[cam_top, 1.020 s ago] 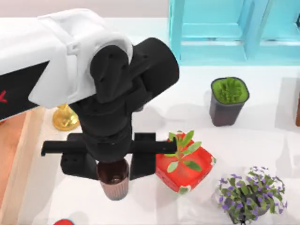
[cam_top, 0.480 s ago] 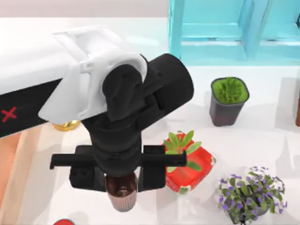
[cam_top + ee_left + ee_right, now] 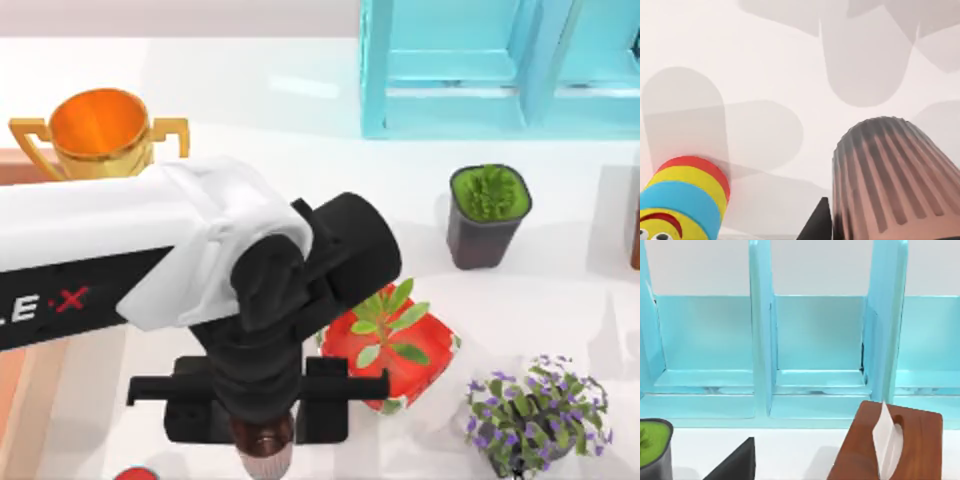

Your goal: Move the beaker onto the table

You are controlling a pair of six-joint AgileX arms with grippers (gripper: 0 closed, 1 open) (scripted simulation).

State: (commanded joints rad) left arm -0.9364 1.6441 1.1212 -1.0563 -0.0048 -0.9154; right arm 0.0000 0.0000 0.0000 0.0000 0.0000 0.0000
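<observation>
One gold trophy cup (image 3: pixel 100 130) stands far back on the left of the white worktop (image 3: pixel 560 300), with its two handles sticking out. Next comes my left arm, big and white and black, reaching across from the left side. Its left gripper (image 3: pixel 262 440) hangs low near the front edge, and the black fingers (image 3: pixel 325 425) are squeezed on the beaker (image 3: pixel 263 455) from both sides. The beaker is a little pinkish-brown cup with thin ribs, and it sits upright between the fingers, with its dark inside facing up. From the left wrist view, the ribbed side of the beaker (image 3: pixel 895 180) is very close, and I cannot tell if its bottom touches the white worktop or hangs just above it. A striped toy (image 3: pixel 682 205) in red, yellow and blue stands near it on the worktop. Just beside the fingers to the right is a red pot (image 3: pixel 395 360) with a green leafy plant. Farther right and back is a dark grey pot (image 3: pixel 485 220) with a green top. A purple flower plant (image 3: pixel 535 410) sits at the front right. A light blue rack (image 3: pixel 500 65) stands at the back right. In the right wrist view, a brown wooden tissue box (image 3: pixel 890 445) sits in front of the rack, and I cannot tell how the right fingers stand.
</observation>
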